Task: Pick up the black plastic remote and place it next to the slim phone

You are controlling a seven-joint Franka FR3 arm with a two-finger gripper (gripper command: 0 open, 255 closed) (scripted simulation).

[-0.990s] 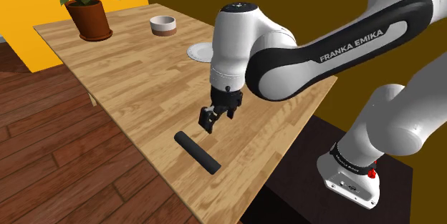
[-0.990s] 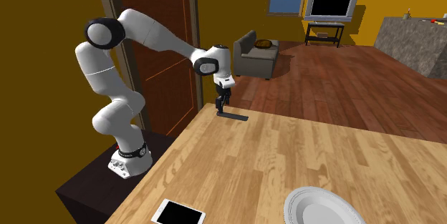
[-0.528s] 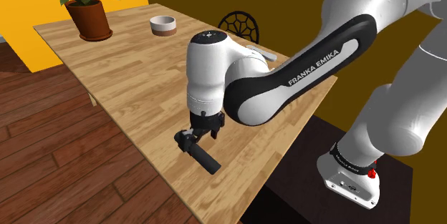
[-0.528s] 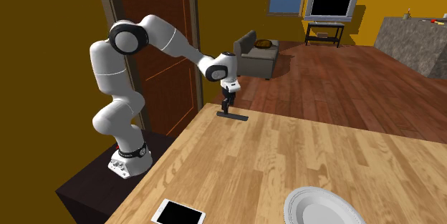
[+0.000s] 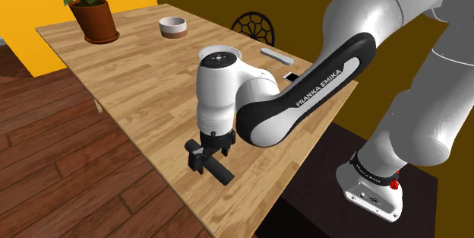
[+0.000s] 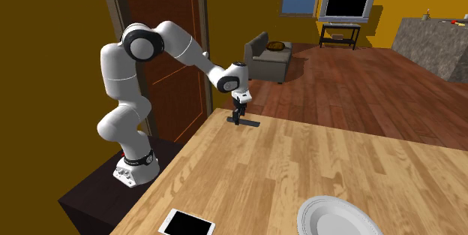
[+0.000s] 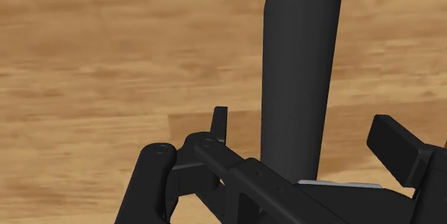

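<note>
In the shoulder view I am low over the wooden table (image 5: 144, 77), my gripper (image 5: 210, 153) set down astride the black remote (image 5: 221, 173), which lies flat near the table's near edge, toward the shoulder view's left of my stand. The slim phone (image 5: 291, 77) lies well apart from it, at the table's edge on the shoulder view's right, partly behind my forearm, with a white plate (image 5: 215, 49) farther back. In the second exterior view the gripper (image 6: 238, 118) stands upright on the far side of the table (image 6: 300, 158), with the remote (image 6: 249, 123) a thin dark bar flat on the wood under it, while the phone (image 6: 187, 224) lies near the camera at the table's near left edge, close to the plate (image 6: 337, 218). In the wrist view my jaws are spread: the remote (image 7: 301, 58) runs up between my fingers (image 7: 396, 142), with bare wood showing on either side of it, so I straddle it and do not grip it. I judge that nothing of the task is finished yet: the approach looks complete, and what is left is to clamp on the remote, lift it, carry it across the width of the table, and lay it beside the phone.
</note>
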